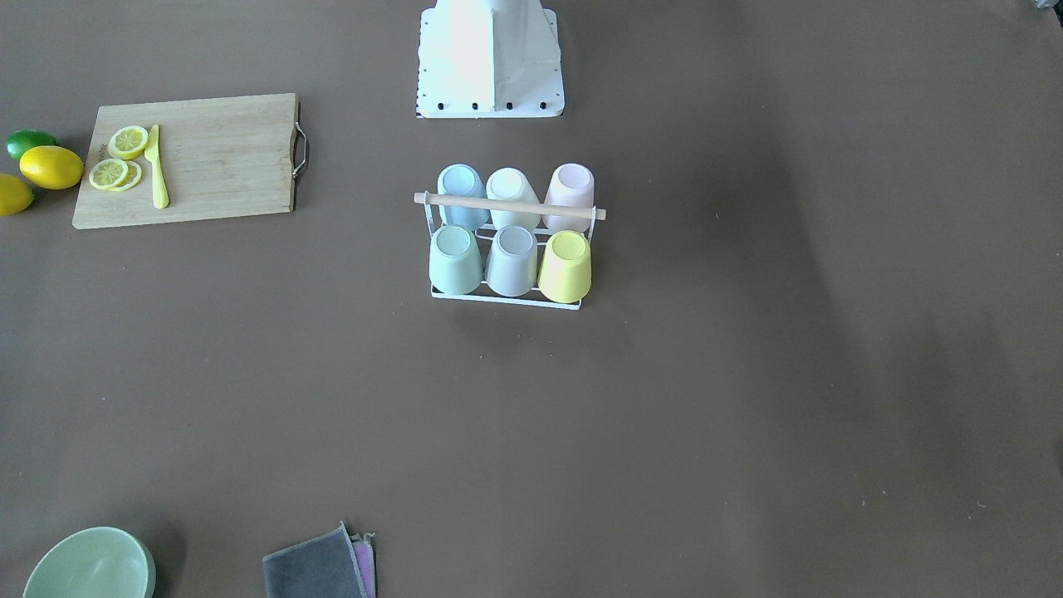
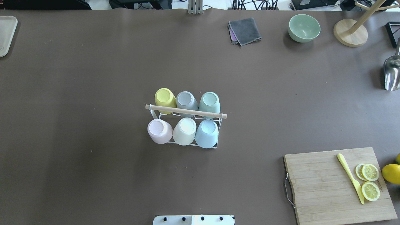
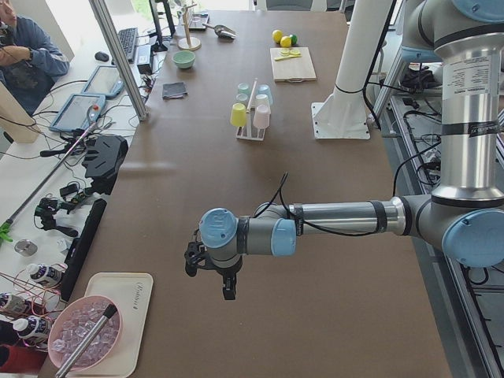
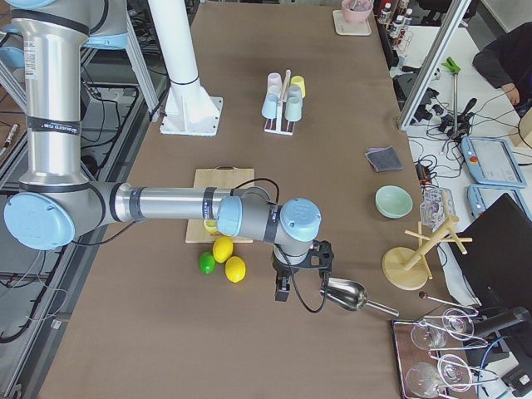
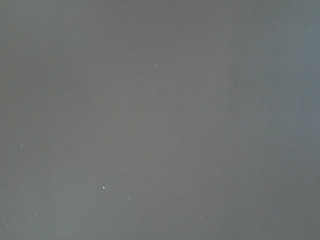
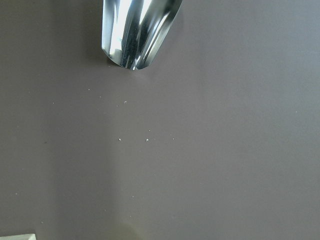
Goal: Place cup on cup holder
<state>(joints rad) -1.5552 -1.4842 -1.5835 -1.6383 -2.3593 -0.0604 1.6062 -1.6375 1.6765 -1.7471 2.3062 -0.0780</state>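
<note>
The white wire cup holder (image 2: 186, 111) with a wooden rod handle stands at the table's middle; it also shows in the front-facing view (image 1: 508, 205). Several cups sit upside down on its prongs, among them a yellow cup (image 2: 165, 97), a pink cup (image 2: 159, 131) and a blue cup (image 2: 207, 133). My left gripper (image 3: 211, 277) hangs over bare table far to the left of the holder, seen only in the exterior left view. My right gripper (image 4: 301, 274) hangs far to the right next to a metal scoop (image 4: 345, 295). Both are open.
A wooden cutting board (image 2: 325, 187) with lemon slices and a yellow knife (image 2: 350, 177) lies at the near right, with lemons (image 1: 51, 166) beside it. A green bowl (image 2: 304, 28), a grey cloth (image 2: 244, 30), a wooden stand (image 2: 350, 32) and the scoop (image 2: 392, 73) are at the far right.
</note>
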